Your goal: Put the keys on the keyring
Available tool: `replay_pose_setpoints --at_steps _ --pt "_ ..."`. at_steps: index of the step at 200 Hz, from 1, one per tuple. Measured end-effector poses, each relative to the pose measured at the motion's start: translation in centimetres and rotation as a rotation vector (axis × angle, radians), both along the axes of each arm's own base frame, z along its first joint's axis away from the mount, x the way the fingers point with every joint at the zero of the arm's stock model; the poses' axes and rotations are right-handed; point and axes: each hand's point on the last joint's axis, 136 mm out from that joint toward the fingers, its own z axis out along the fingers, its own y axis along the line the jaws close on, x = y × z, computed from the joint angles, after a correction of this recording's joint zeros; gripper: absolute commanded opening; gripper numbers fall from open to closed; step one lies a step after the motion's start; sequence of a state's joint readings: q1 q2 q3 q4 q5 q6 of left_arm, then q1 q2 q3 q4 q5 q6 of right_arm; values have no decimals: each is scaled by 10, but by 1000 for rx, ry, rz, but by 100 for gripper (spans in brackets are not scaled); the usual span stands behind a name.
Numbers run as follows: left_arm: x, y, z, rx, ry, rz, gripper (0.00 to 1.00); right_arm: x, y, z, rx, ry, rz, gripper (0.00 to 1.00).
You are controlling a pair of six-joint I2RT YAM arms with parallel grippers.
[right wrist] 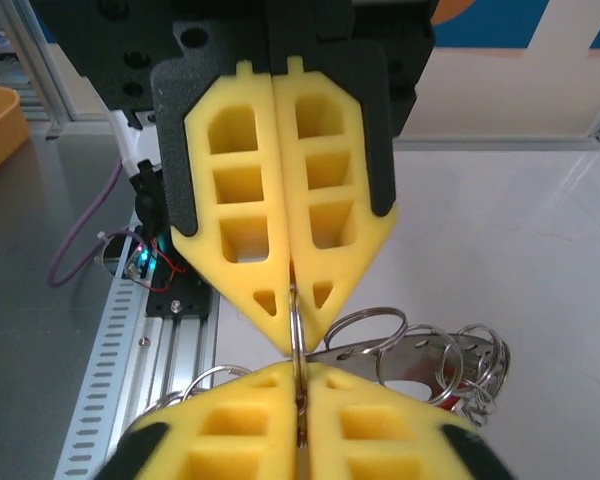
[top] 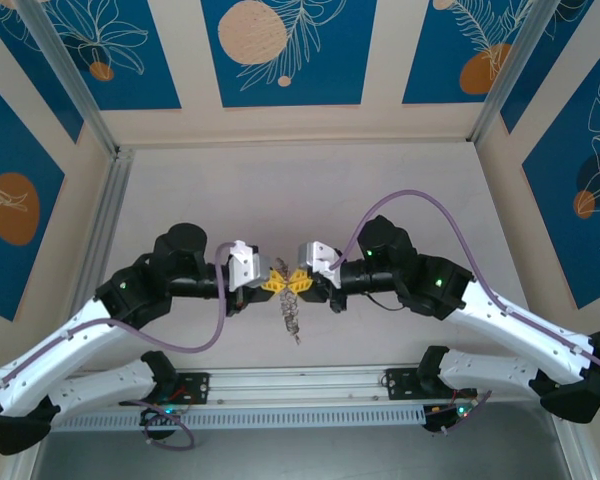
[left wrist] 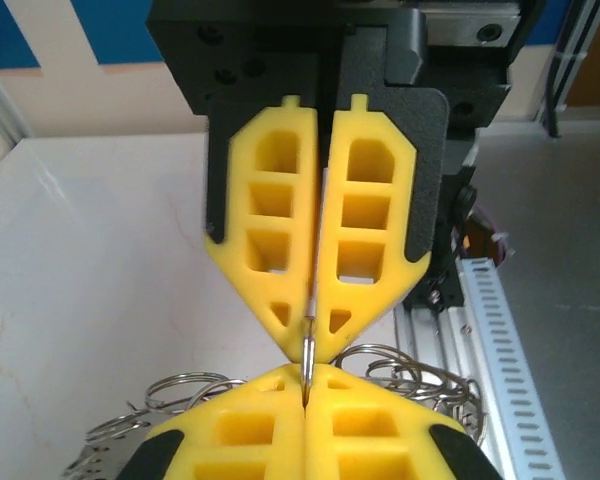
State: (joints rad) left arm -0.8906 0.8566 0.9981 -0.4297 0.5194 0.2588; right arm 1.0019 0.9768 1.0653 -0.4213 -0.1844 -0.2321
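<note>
- Yellow latticed plastic fingertips meet nose to nose above the pale marbled counter (top: 280,190), a little beyond the arms' bases. The left gripper (top: 276,283) and the right gripper (top: 301,283) almost touch at the tips.
- Between them runs a thin silvery metal strip (left wrist: 307,350), seen edge-on in both wrist views.
- The left gripper is clamped tight on one end of that strip and the right gripper is easing open at the other. Both are at the same piece, with a small gap showing in the right pair.
- Whether the strip is the rim of the ring itself or one of its small loops, we cannot tell at this angle.
- The large flat grey metal keyring (top: 292,316), fringed with small silvery wire rings, trails from the pinch toward the near edge of the counter in the overhead view.
- From the right wrist, its flat plate and loops (right wrist: 410,350) spread out to one side just below the fingertips.
- A spot of red plastic tag (right wrist: 412,385) tucked under the flat metal is probably one of the keys. It lies so close to the ring that it may already be on it.
- We judge the task to be mid-threading, since a two-sided approach like this suits parting a loop or sliding a piece along it.
- How many keys are already threaded we cannot count in the tangle. What remains, as we see it, is seating the pinched piece fully and letting go.
</note>
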Motion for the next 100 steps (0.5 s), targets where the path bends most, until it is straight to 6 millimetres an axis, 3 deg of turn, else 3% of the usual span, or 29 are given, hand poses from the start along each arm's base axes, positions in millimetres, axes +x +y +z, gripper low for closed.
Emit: replay_pose_setpoints --at_steps 16,43,100 --pt "-5 0 3 -53 15 -10 0 -3 -3 9 35 -24 7 27" --pt "-9 0 11 -142 37 -27 0 -10 -9 16 76 -47 17 26" --pt "-12 -3 28 -295 83 -73 0 -22 -11 13 93 -50 51 24"
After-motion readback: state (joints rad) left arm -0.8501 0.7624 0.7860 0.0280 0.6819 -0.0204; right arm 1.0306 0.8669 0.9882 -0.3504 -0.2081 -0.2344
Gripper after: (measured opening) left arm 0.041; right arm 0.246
